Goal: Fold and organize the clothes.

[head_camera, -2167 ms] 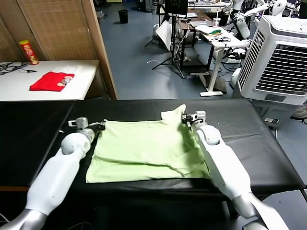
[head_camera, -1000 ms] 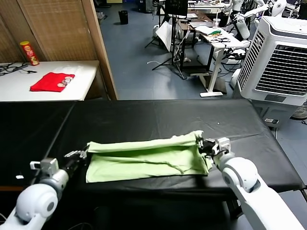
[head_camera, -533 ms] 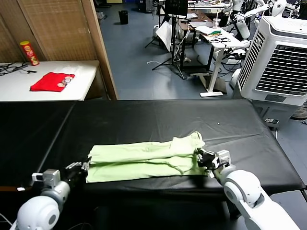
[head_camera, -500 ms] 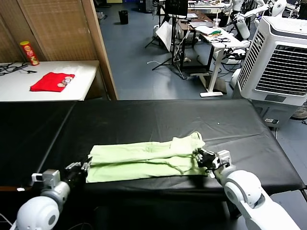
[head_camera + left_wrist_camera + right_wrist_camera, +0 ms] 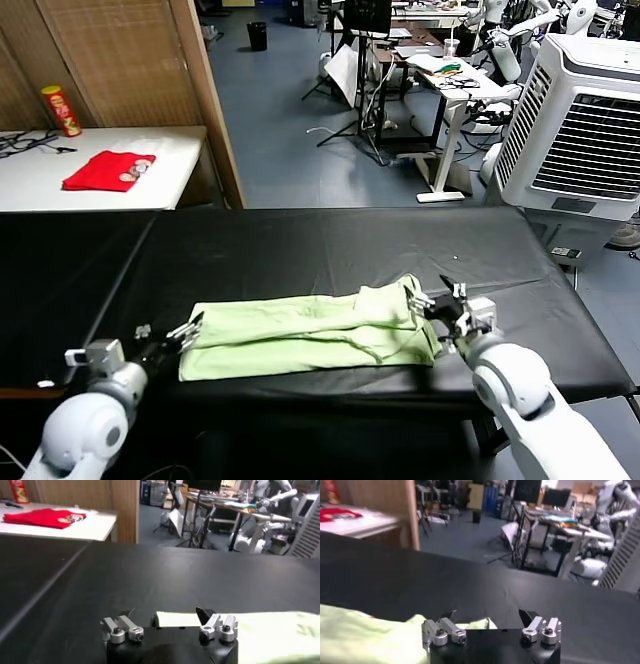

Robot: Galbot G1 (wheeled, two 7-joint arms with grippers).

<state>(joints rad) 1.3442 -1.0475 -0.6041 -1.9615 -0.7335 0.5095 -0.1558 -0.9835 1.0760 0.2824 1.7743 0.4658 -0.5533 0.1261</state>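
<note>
The pale green shirt (image 5: 310,330) lies on the black table (image 5: 300,240) near its front edge, folded over into a long strip. My left gripper (image 5: 172,337) sits at the strip's left end, open, holding nothing. In the left wrist view the gripper (image 5: 165,613) has its fingers spread, with the shirt's end (image 5: 260,630) on the table just ahead of them. My right gripper (image 5: 440,300) stands open at the strip's right end. In the right wrist view the gripper (image 5: 487,615) is also spread, with bunched green fabric (image 5: 370,637) in front and to one side.
A small red garment (image 5: 108,170) and a chips can (image 5: 60,108) are on the white side table at far left. A wooden partition (image 5: 150,90) stands behind. A large white air cooler (image 5: 585,130) is at the right. Bare black tabletop stretches behind the shirt.
Both grippers were shut on the shirt's corners, drawing its far edge toward the front. Now both have opened and let go, and the shirt rests as a folded strip.
</note>
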